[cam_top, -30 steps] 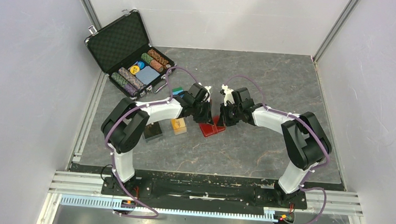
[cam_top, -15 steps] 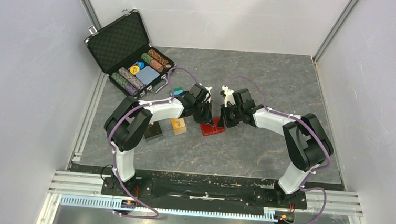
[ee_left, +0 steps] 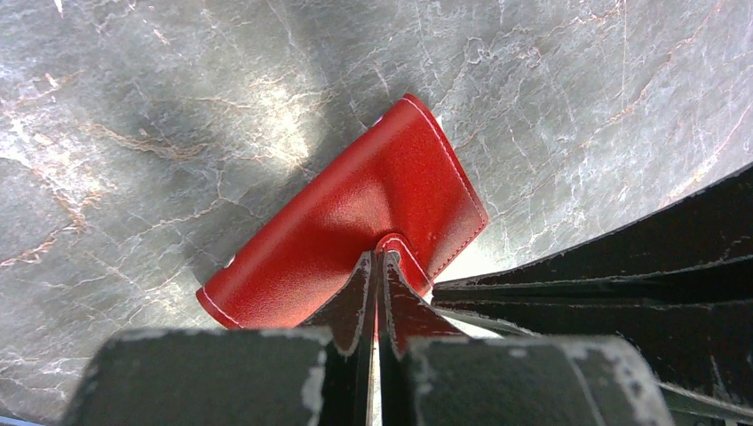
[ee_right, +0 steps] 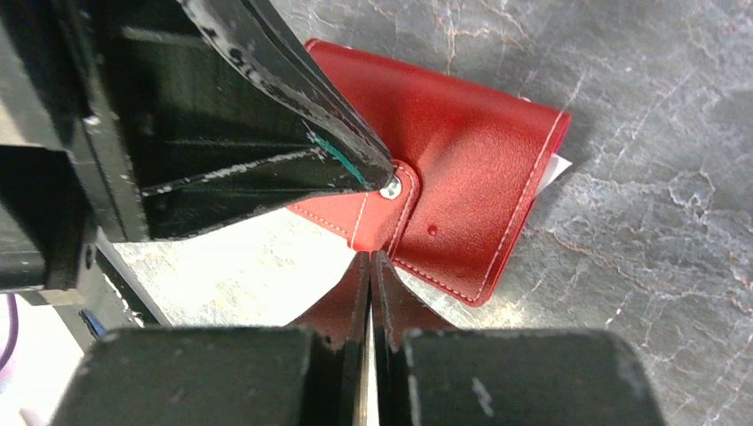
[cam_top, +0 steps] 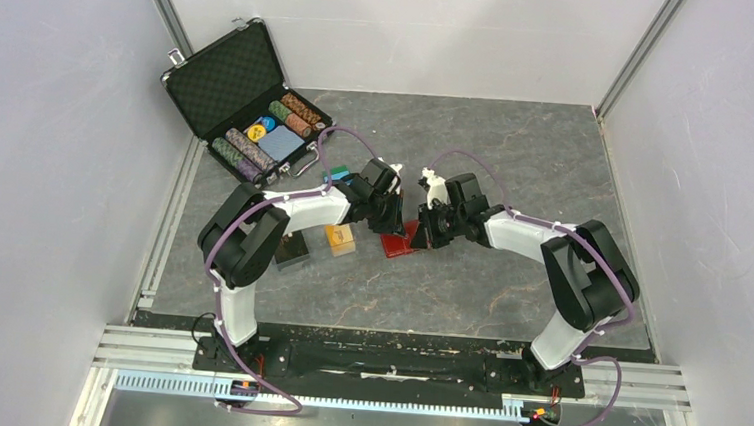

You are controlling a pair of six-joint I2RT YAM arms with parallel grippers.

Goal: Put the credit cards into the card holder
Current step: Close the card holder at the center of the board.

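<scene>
A folded red wallet is shown on the bench between two fully closed claws, the left claw set at its snap tab, the right claw brought slightly nearer, so opening is judged begun.

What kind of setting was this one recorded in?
Most likely a robot lab test cell: plain white enclosure walls, a marble-patterned tabletop, and two arms bolted to a base rail.
</scene>
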